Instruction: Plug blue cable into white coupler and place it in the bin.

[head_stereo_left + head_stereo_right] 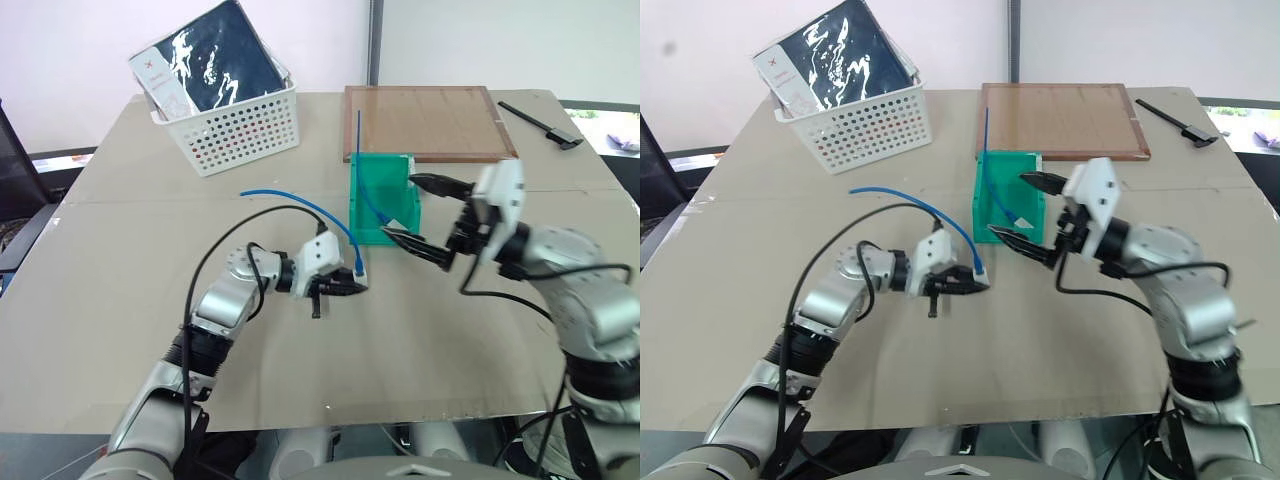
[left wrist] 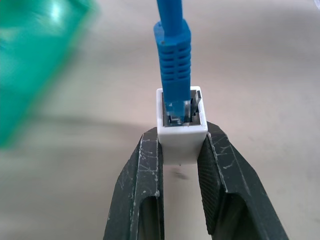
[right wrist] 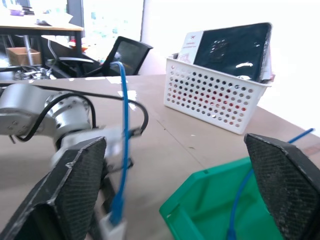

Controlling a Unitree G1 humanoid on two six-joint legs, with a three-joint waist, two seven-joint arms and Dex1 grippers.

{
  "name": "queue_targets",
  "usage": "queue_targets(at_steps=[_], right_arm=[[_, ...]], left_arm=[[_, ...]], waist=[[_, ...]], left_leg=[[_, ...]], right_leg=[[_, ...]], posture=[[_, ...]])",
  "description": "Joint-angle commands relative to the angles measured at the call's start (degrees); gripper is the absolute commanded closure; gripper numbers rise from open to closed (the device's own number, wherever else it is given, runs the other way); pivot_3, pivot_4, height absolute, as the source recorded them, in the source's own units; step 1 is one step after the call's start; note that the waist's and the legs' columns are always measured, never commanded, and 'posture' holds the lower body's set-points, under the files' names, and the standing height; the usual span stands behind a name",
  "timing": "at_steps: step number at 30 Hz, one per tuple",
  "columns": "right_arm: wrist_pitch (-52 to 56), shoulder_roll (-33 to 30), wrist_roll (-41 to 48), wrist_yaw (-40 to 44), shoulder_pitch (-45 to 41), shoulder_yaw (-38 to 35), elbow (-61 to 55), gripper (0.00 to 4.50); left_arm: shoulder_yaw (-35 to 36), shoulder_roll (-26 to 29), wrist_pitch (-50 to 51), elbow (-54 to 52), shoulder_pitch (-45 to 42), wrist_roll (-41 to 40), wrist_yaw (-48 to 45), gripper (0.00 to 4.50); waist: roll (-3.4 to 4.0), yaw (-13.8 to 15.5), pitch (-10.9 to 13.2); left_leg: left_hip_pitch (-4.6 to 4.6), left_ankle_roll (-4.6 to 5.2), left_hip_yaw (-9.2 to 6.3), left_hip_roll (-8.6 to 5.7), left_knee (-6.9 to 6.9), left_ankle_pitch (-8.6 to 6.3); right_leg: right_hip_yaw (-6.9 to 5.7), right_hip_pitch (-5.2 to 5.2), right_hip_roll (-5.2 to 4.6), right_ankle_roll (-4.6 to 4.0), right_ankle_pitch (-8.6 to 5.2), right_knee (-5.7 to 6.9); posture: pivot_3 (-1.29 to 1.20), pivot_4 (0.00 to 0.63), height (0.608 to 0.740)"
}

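Note:
My left gripper [image 1: 350,288] is shut on the white coupler [image 2: 182,145], held a little above the table in front of the bin. The blue cable [image 1: 300,200] is plugged into the coupler's socket by its blue boot [image 2: 172,55], and arcs back over the table to the left. The green bin [image 1: 358,195] stands at mid-table. My right gripper [image 1: 400,205] hangs open at the bin's front right, raised, with nothing between its fingers. In the right wrist view the cable [image 3: 124,150] drops down to the coupler beyond the wide-apart fingers.
A second, straighter blue cable [image 1: 358,135] sticks up out of the bin. A white perforated basket [image 1: 240,125] with a dark flat pack stands at the back left. A wooden board [image 1: 425,120] lies behind the bin, with a black tool [image 1: 540,125] to its right.

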Motion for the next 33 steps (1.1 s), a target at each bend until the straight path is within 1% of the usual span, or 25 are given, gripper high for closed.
queue_targets(at_steps=[1, 3, 4, 6, 7, 10, 14, 16, 17, 20, 21, 22, 23, 24, 26, 29, 31, 32, 33], right_arm=[[1.80, -3.62, -0.09, -3.18, 7.32, -4.34, -7.88, 0.06], [-1.03, -4.49, -4.99, -5.30, 18.05, -7.51, -9.28, 0.06], [-1.84, -4.30, -6.14, -6.34, 21.82, -8.71, -9.97, 0.06], [-3.13, -3.08, -7.13, -8.50, 26.55, -10.21, -11.15, 0.06], [-3.87, -2.73, -7.65, -9.19, 28.59, -10.61, -11.77, 0.06], [-5.76, -1.18, -8.95, -11.31, 33.46, -11.96, -13.11, 0.06], [-7.48, 0.07, -9.88, -13.14, 36.34, -12.58, -13.77, 0.06], [-7.76, 0.35, -10.08, -13.96, 36.69, -12.41, -13.94, 0.06], [-7.81, 0.38, -10.20, -14.26, 36.76, -12.16, -14.09, 0.00], [-7.65, 0.45, -10.25, -15.04, 36.88, -11.44, -15.02, 0.00], [-7.59, 0.48, -10.26, -15.23, 36.87, -11.25, -15.25, 0.00], [-7.55, 0.48, -10.29, -15.41, 36.73, -11.05, -15.30, 0.00], [-7.57, 0.46, -10.35, -15.56, 36.56, -10.85, -15.24, 0.00], [-7.62, 0.41, -10.42, -15.68, 36.37, -10.67, -15.11, 0.00], [-7.69, 0.40, -10.47, -15.84, 35.98, -10.29, -14.82, 0.00], [-8.04, 0.35, -10.24, -15.58, 35.15, -10.15, -13.56, 0.00], [-8.66, 0.17, -9.76, -14.88, 34.49, -10.38, -12.06, 0.00], [-8.96, 0.16, -9.35, -14.54, 34.11, -10.57, -11.31, 0.00], [-9.26, 0.07, -8.91, -14.13, 33.64, -10.77, -10.53, 0.00]], left_arm=[[4.84, -2.59, 10.83, -5.96, -3.25, -6.22, 5.72, 4.17], [6.59, -4.86, 26.71, -5.08, -11.92, -8.27, 11.77, 4.17], [6.87, -5.49, 31.54, -3.90, -15.40, -9.26, 12.92, 4.17], [8.57, -7.63, 35.55, -0.19, -20.83, -10.53, 15.69, 4.17], [9.57, -8.84, 37.25, 2.23, -23.56, -10.69, 17.53, 4.17], [10.56, -12.32, 39.44, 12.87, -31.52, -8.48, 23.19, 4.17], [11.43, -17.05, 36.12, 29.25, -40.56, -7.20, 26.56, 4.17], [11.88, -19.14, 33.88, 38.02, -44.62, -6.01, 28.63, 4.17], [11.73, -19.76, 32.41, 41.61, -46.14, -5.26, 29.12, 3.13], [11.40, -20.12, 30.53, 47.40, -49.50, -4.12, 28.59, 1.85], [11.49, -19.91, 30.53, 48.30, -50.25, -4.00, 28.24, 1.28], [11.72, -19.37, 31.46, 48.45, -50.75, -4.25, 27.75, 0.84], [11.86, -18.73, 32.78, 48.03, -50.97, -4.63, 27.12, 0.25], [11.86, -18.04, 34.13, 47.10, -50.93, -4.99, 26.48, 0.06], [11.73, -16.29, 37.49, 42.68, -49.75, -6.11, 24.89, 0.06], [13.14, -12.60, 44.78, 28.93, -44.35, -10.54, 22.62, 0.06], [14.99, -9.84, 46.10, 13.47, -35.83, -13.29, 23.10, 0.06], [16.47, -9.34, 45.86, 7.98, -32.25, -14.18, 24.16, 0.06], [16.77, -8.43, 40.16, 1.72, -27.00, -13.39, 24.09, 0.06]], waist=[[-0.04, 0.34, 0.03], [-0.18, 0.75, 0.13], [-0.30, 1.33, 0.20], [-0.35, 1.21, 0.28], [-0.29, 1.09, 0.28], [-0.27, 0.29, 0.29], [-0.30, -0.43, 0.37], [-0.34, -0.22, 0.45], [-0.34, -0.18, 0.47], [-0.35, -0.26, 0.51], [-0.35, -0.28, 0.52], [-0.35, -0.27, 0.53], [-0.34, -0.27, 0.57], [-0.34, -0.27, 0.60], [-0.34, -0.30, 0.73], [-0.28, -0.42, 0.82], [-0.21, -0.49, 0.83], [-0.18, -0.52, 0.82], [-0.16, -0.49, 0.81]], left_leg=[[0.01, 0.00, 0.00, -0.03, 0.00, 0.00], [0.01, 0.01, 0.02, -0.08, 0.03, 0.00], [0.00, 0.02, -0.04, -0.11, 0.07, 0.01], [-0.10, 0.02, -0.17, -0.13, 0.47, 0.01], [-0.06, 0.01, -0.23, -0.08, 0.58, 0.00], [0.24, 0.02, -0.11, -0.10, 0.59, 0.00], [0.29, 0.01, -0.14, -0.12, 0.57, 0.00], [0.24, 0.01, -0.14, -0.11, 0.56, 0.00], [0.21, 0.01, -0.16, -0.13, 0.57, 0.00], [0.15, 0.00, -0.13, -0.20, 0.56, 0.00], [0.14, 0.00, -0.10, -0.21, 0.53, -0.01], [0.10, 0.00, -0.09, -0.20, 0.50, -0.01], [0.06, 0.00, -0.09, -0.18, 0.49, -0.01], [0.04, 0.00, -0.08, -0.18, 0.48, -0.01], [0.04, 0.00, -0.07, -0.17, 0.48, -0.01], [0.07, 0.00, -0.04, -0.09, 0.47, -0.01], [0.08, -0.01, -0.03, -0.07, 0.43, 0.00], [0.15, -0.04, 0.04, -0.04, 0.37, 0.01], [0.19, -0.13, 0.08, -0.03, 0.31, 0.06]], right_leg=[[-0.01, 0.02, -0.03, 0.01, 0.00, -0.01], [0.00, 0.03, -0.07, 0.04, 0.00, 0.01], [-0.09, 0.09, -0.06, 0.05, -0.01, 0.03], [-0.54, 0.32, 0.00, 0.25, -0.15, 0.07], [-0.47, 0.34, 0.02, 0.28, -0.15, 0.10], [-0.24, 0.58, 0.00, 0.38, -0.19, 0.11], [-0.25, 0.61, 0.08, 0.40, -0.21, 0.13], [-0.24, 0.56, 0.10, 0.39, -0.21, 0.12], [-0.26, 0.54, 0.10, 0.39, -0.21, 0.11], [-0.21, 0.50, 0.05, 0.39, -0.22, 0.06], [-0.16, 0.47, 0.05, 0.40, -0.22, 0.05], [-0.12, 0.40, 0.04, 0.40, -0.22, 0.05], [-0.11, 0.34, 0.03, 0.40, -0.22, 0.05], [-0.11, 0.31, 0.03, 0.39, -0.22, 0.05], [-0.09, 0.30, 0.03, 0.40, -0.22, 0.06], [-0.02, 0.28, 0.03, 0.40, -0.22, 0.13], [0.01, 0.27, 0.03, 0.34, -0.19, 0.10], [0.12, 0.27, 0.01, 0.18, -0.10, 0.13], [0.19, 0.26, -0.02, 0.17, -0.09, 0.11]], posture=[[0.00, 0.150, 0.740], [0.00, 0.150, 0.740], [0.00, 0.150, 0.740], [0.00, 0.150, 0.740], [0.00, 0.150, 0.740], [0.00, 0.150, 0.740], [0.00, 0.150, 0.740], [0.00, 0.150, 0.740], [0.00, 0.150, 0.740], [0.00, 0.150, 0.740], [0.00, 0.150, 0.740], [0.00, 0.150, 0.740], [0.00, 0.150, 0.740], [0.00, 0.150, 0.740], [0.00, 0.150, 0.740], [0.00, 0.150, 0.740], [0.00, 0.150, 0.740], [0.00, 0.150, 0.740], [0.00, 0.150, 0.740]])
